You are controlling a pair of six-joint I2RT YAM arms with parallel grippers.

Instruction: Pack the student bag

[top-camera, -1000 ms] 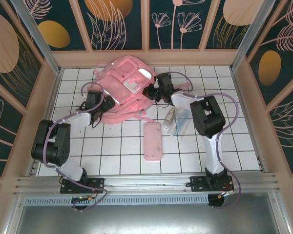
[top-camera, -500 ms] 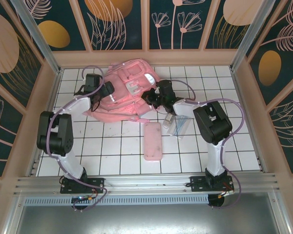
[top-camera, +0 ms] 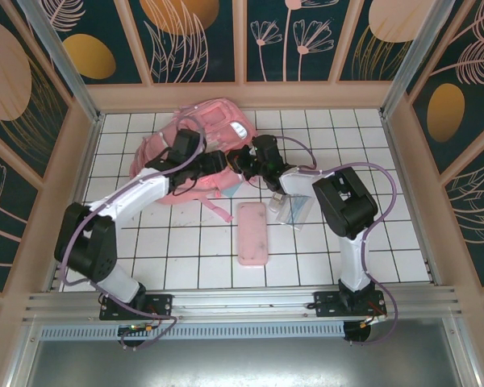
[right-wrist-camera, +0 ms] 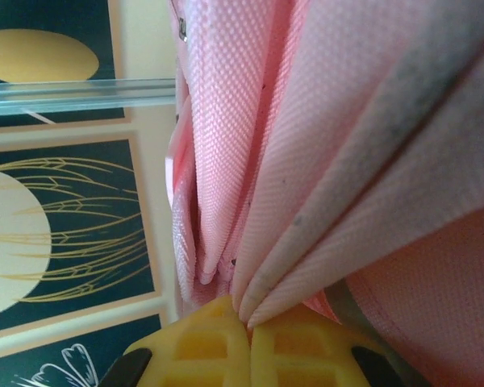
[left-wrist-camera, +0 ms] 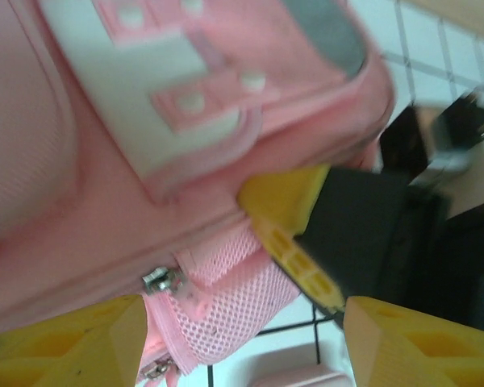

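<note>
Student bag lay far-centre on table, contents hidden | right gripper clamped on its pink fabric folds | left gripper jaws apart at mesh pocket | pencil case nearer, apart.

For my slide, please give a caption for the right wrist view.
Right gripper pinching folds of the student bag, patterned wall panels behind.
</note>
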